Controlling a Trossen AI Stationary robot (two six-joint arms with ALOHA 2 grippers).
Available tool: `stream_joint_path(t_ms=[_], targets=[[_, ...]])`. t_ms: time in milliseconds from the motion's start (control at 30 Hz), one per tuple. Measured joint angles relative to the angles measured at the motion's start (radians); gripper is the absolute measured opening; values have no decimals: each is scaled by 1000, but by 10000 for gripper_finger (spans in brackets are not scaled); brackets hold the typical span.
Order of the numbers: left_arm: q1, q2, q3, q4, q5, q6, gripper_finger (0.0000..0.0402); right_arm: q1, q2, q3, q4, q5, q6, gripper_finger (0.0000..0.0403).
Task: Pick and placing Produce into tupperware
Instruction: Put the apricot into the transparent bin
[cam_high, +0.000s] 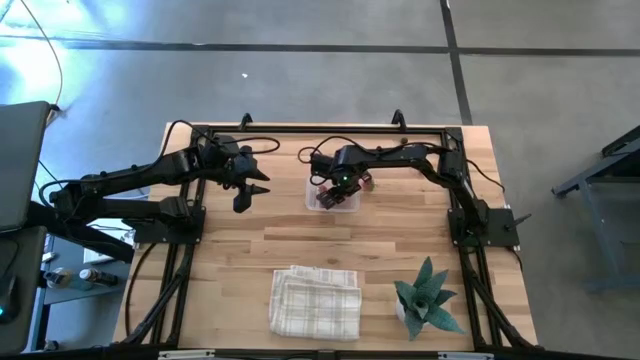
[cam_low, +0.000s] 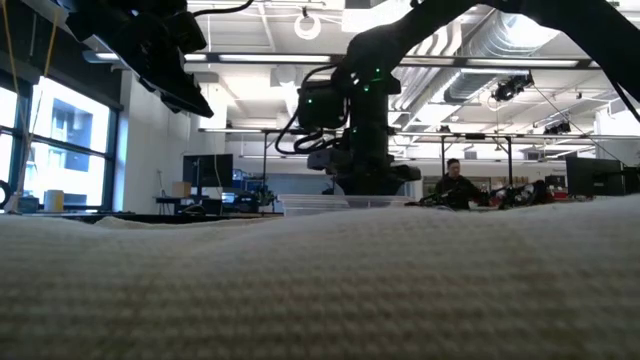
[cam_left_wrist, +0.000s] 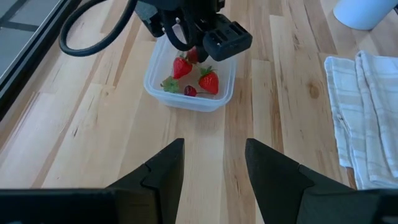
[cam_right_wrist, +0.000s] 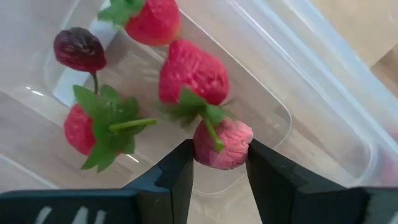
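Left pincer (cam_high: 249, 189) released, fingers spread, hovering above bare desk (cam_high: 240, 250) well to the left of the tupperware (cam_high: 333, 197). Tupperware at mid-desk toward the far edge, holding red strawberries (cam_left_wrist: 209, 81) and one dark brown piece (cam_left_wrist: 190, 91). Right pincer (cam_right_wrist: 219, 163) directly over the tupperware, reaching down into it, clenched on a pale red strawberry (cam_right_wrist: 222, 144) pinched between both fingers, just above the others. Nearer the front edge: folded checked cloth (cam_high: 316, 301), then a small green plant (cam_high: 427, 298) to its right.
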Motion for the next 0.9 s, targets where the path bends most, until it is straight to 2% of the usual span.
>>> stream_joint_path(t_ms=[900], targets=[[0, 0, 0, 0, 0, 0, 159, -9, 1, 0, 29, 0, 3, 138]])
